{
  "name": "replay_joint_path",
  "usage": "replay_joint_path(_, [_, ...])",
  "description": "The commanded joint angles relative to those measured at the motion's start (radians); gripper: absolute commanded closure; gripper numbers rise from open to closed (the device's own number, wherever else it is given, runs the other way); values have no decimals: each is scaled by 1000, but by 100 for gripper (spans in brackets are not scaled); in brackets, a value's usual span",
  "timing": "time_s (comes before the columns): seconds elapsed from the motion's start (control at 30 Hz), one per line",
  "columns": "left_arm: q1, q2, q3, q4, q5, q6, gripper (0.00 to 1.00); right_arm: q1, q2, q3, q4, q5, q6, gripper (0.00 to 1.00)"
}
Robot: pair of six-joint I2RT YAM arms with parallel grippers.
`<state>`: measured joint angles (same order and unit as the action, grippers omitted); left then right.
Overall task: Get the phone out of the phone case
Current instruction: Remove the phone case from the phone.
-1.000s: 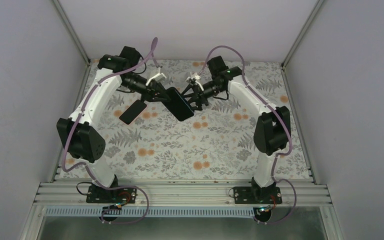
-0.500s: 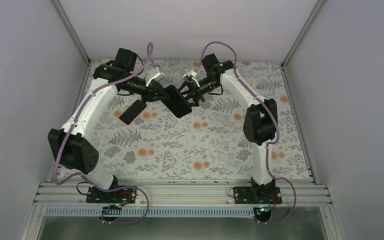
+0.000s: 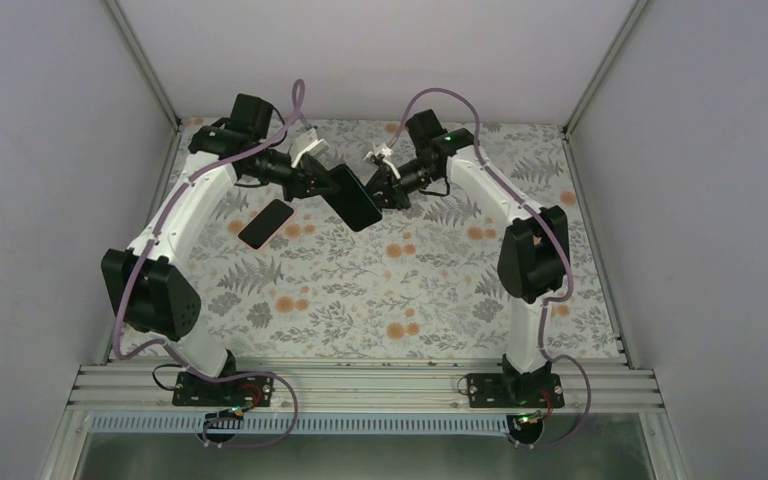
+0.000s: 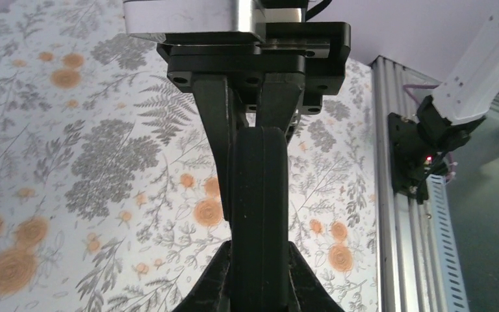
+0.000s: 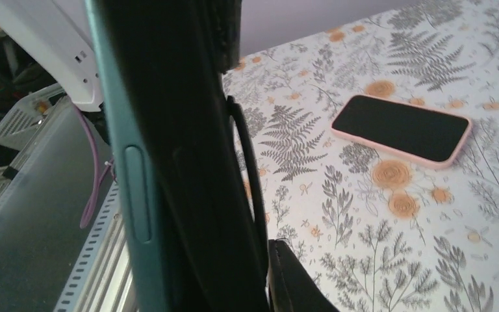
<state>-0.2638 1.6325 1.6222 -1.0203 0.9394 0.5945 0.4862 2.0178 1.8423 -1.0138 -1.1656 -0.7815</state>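
Observation:
A dark phone [image 3: 353, 198] in a teal phone case [image 5: 133, 195] hangs tilted above the mat, between both grippers. My left gripper [image 3: 325, 187] is shut on its left end; in the left wrist view the phone's black edge [image 4: 260, 214] runs up between the two fingers of this gripper [image 4: 260, 286]. My right gripper [image 3: 380, 190] has closed on the opposite end. In the right wrist view one finger [image 5: 295, 279] presses against the black face. The other finger is hidden behind the case.
A second phone in a pink case [image 3: 266, 222] lies flat, screen up, on the floral mat [image 3: 410, 290] left of the held one; the right wrist view also has this pink-cased phone [image 5: 403, 127]. Grey walls enclose the mat, with a metal rail [image 3: 360, 385] along the near edge.
My right gripper has gone from open to closed on the held phone's end. My left gripper shifted slightly toward the back with it. The pink-cased phone stayed put.

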Motion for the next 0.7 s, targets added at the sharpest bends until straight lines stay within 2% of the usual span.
replay_joint_path(0.0, [-26,119,54,353,-112,22,98,262,-195,-5,63,-485,160,92])
replay_joint_path(0.03, [-27,124,66,331,-103,31,98,260,-204,-12,66,-479,161,96])
replay_joint_path(0.13, [-27,130,95,268,-86,64,97,251,-221,-22,79,-464,173,97])
replay_joint_path(0.37, [-25,115,135,141,-77,127,77,196,-237,-28,95,-483,194,97])
replay_joint_path(0.4, [-25,107,130,135,-73,129,72,183,-240,-29,107,-488,208,97])
replay_joint_path(0.5, [-26,94,120,121,-65,132,45,153,-252,-37,148,-511,250,97])
replay_joint_path(0.57, [-25,82,111,117,-62,133,23,135,-259,-45,173,-523,270,97])
replay_joint_path(0.6, [-24,74,101,125,-60,130,3,127,-262,-51,186,-526,282,97])
replay_joint_path(0.67, [-23,58,94,129,-62,122,0,108,-268,-64,205,-527,298,97])
